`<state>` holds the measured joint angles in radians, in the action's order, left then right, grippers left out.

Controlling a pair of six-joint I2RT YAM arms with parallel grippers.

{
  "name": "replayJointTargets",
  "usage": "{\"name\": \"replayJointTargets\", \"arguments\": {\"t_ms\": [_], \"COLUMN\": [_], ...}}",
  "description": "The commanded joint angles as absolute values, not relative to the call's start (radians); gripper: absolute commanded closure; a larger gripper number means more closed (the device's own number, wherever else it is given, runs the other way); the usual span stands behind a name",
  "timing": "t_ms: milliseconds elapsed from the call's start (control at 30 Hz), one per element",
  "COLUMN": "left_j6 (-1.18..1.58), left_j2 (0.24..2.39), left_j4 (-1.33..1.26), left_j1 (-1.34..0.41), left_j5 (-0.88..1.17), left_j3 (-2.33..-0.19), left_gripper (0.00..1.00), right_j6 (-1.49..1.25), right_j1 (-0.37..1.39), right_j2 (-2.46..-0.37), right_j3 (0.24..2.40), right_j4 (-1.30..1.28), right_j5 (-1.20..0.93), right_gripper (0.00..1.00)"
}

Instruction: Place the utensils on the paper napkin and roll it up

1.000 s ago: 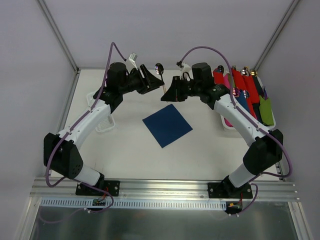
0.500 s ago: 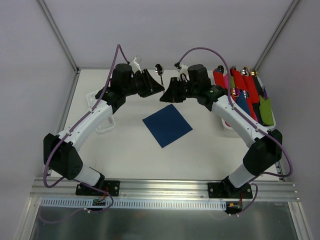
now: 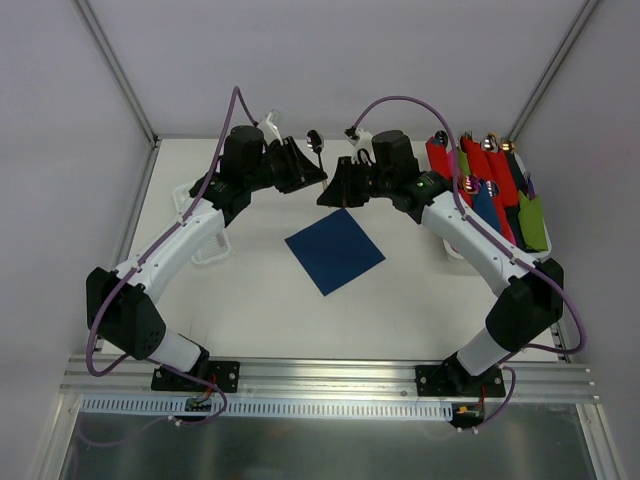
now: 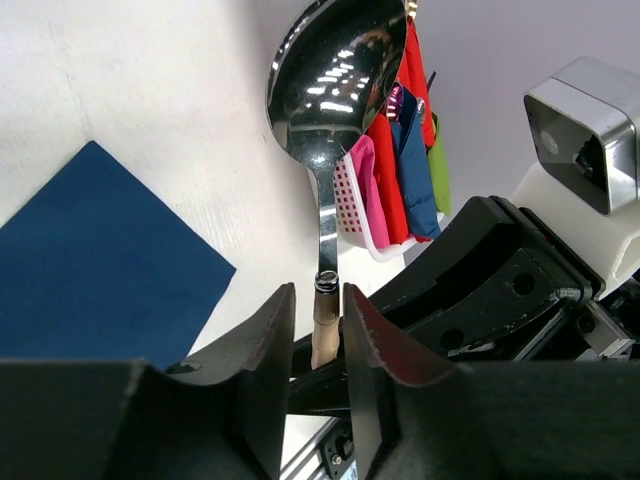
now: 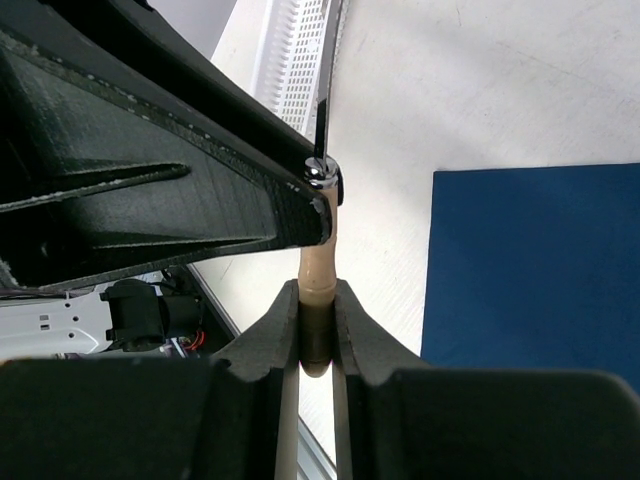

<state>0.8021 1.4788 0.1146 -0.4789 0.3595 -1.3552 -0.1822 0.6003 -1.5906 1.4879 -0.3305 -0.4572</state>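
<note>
The left gripper [image 4: 318,340] has just narrowed its jaws onto the tan-handled, silver-bowled spoon [image 4: 335,70]. It appears to pinch the handle just below the metal neck, while the right gripper [image 5: 318,330] stays clamped on the handle's butt end. The spoon therefore hangs between both arms above the far middle of the table. I read this as a handover, with nothing yet on the dark navy square paper napkin [image 3: 335,250], which lies flat nearer.

Counted:
- One spoon, with no second loose utensil in sight.
- One paper napkin.
- Two baskets: a left white mesh basket [image 3: 205,252] and a right white mesh basket [image 3: 452,250]. The right one holds coloured rolls that overlap too much to count.
</note>
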Motion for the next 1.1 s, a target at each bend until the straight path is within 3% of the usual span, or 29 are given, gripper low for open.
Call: {"name": "replayJointTargets", "arguments": {"t_ms": [0, 167, 300, 367, 400, 467, 500, 600, 667, 833, 1067], "left_j6": [0.779, 0.781, 0.779, 0.781, 0.781, 0.779, 0.776, 0.735, 0.697, 0.646, 0.66], "left_j2": [1.477, 1.489, 1.496, 1.496, 1.497, 1.503, 1.505, 1.522, 1.568, 1.719, 1.914], "left_j4": [0.103, 0.103, 0.103, 0.104, 0.106, 0.123, 0.138, 0.208, 0.29, 0.382, 0.457], "left_j1": [-0.488, -0.489, -0.488, -0.488, -0.488, -0.486, -0.485, -0.486, -0.486, -0.492, -0.518], "left_j5": [0.347, 0.345, 0.339, 0.337, 0.337, 0.331, 0.321, 0.29, 0.31, 0.388, 0.328], "left_j3": [-1.404, -1.413, -1.407, -1.401, -1.394, -1.39, -1.387, -1.381, -1.393, -1.442, -1.554], "left_gripper": [0.76, 0.86, 1.0, 1.0, 1.0, 1.0, 1.0, 1.0, 1.0, 1.0, 1.0], "right_j6": [-0.167, -0.149, -0.141, -0.14, -0.124, -0.101, -0.089, -0.035, 0.026, 0.132, 0.132], "right_j1": [0.609, 0.62, 0.62, 0.621, 0.618, 0.604, 0.592, 0.49, 0.391, 0.223, 0.077], "right_j2": [-1.555, -1.555, -1.555, -1.557, -1.559, -1.559, -1.56, -1.555, -1.539, -1.497, -1.451], "right_j3": [1.531, 1.536, 1.532, 1.534, 1.535, 1.555, 1.565, 1.583, 1.574, 1.53, 1.456], "right_j4": [-0.324, -0.324, -0.324, -0.324, -0.327, -0.369, -0.389, -0.466, -0.52, -0.621, -0.666], "right_j5": [-0.459, -0.466, -0.48, -0.483, -0.498, -0.509, -0.518, -0.572, -0.589, -0.563, -0.566], "right_gripper": [1.0, 1.0, 1.0, 1.0, 0.9, 0.62, 0.39, 0.13, 0.01, 0.01, 0.01]}}
